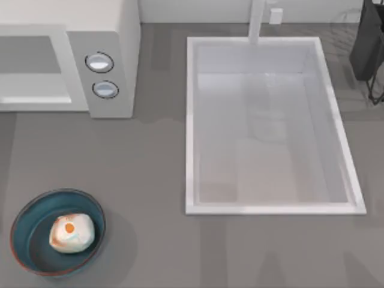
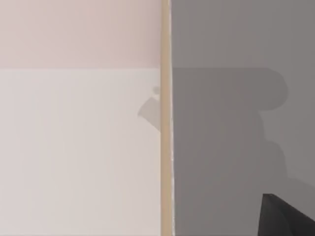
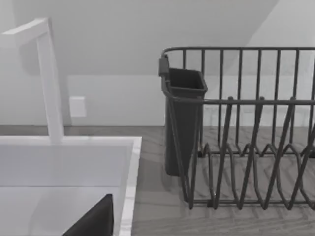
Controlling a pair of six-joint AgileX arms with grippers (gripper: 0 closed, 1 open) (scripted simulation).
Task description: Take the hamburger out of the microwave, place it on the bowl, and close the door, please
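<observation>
Burger already lying in bowl at bench's 7 o'clock, microwave at 11 o'clock, its door still open; tool state impossible to tell for either arm.

My flat grey table carries the boxy white microwave far left, the round teal-blue bowl near left, and a dark wire rack far right.
</observation>
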